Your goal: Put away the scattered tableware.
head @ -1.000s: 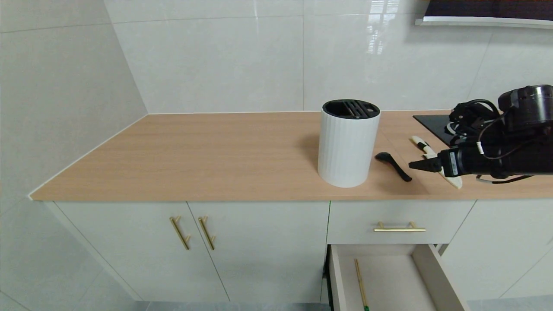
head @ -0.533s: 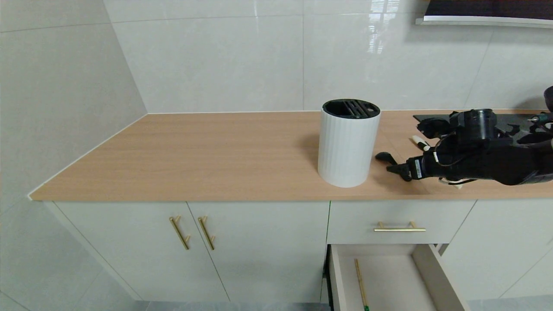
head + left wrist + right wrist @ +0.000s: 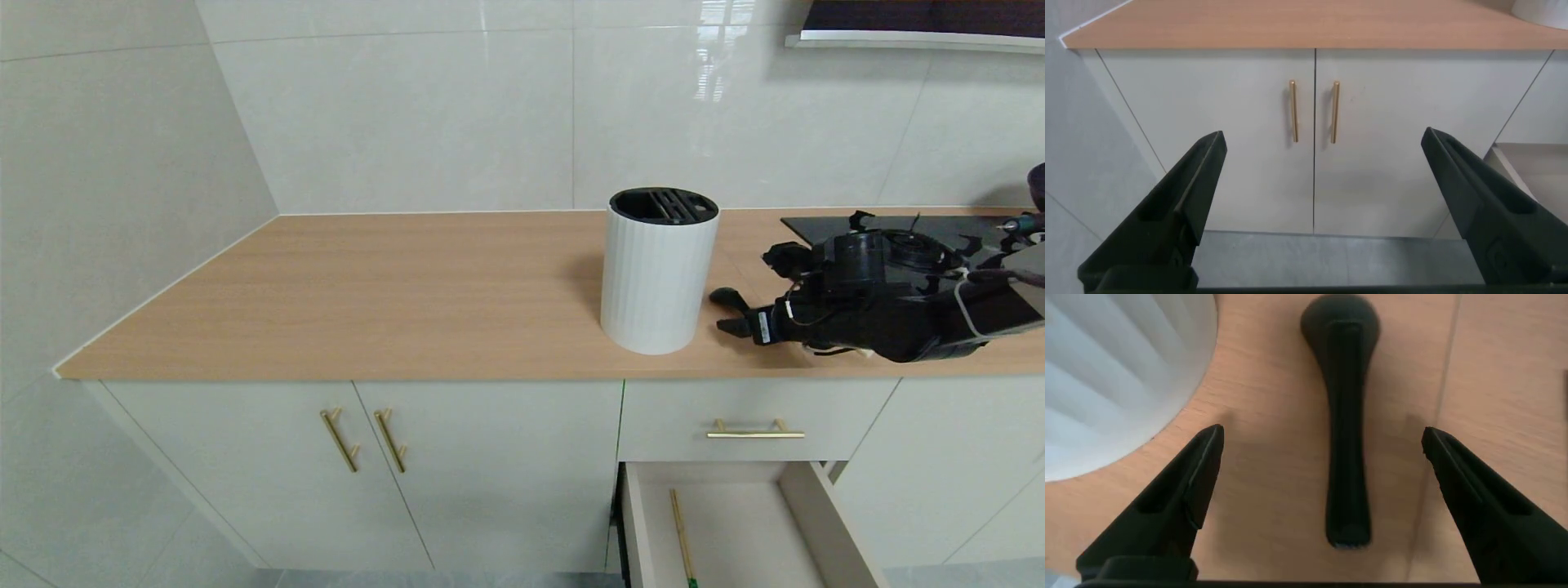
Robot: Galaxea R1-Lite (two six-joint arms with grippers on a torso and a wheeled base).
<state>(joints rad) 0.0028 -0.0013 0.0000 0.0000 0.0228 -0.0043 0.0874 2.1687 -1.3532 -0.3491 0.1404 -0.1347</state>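
A black utensil [image 3: 725, 296] with a rounded head lies flat on the wooden counter [image 3: 408, 294], just right of the white ribbed holder [image 3: 657, 282]. My right gripper [image 3: 735, 325] is down at counter level, open, pointing at the holder. In the right wrist view the black utensil [image 3: 1344, 416] lies lengthwise between the open fingers, touching neither, and the holder [image 3: 1110, 367] is close beside it. My left gripper [image 3: 1323, 140] hangs open and empty in front of the lower cabinet doors [image 3: 1372, 180].
Below the counter's right part an open drawer [image 3: 633, 523] holds chopsticks [image 3: 682, 535]. A black cooktop [image 3: 898, 227] lies behind the right arm. A white-tipped utensil [image 3: 856, 353] peeks out beneath that arm. Left of the holder the counter is bare.
My right arm has dropped to the counter and moved left, so its open gripper now straddles the black utensil. The arm now covers the white-handled utensil.
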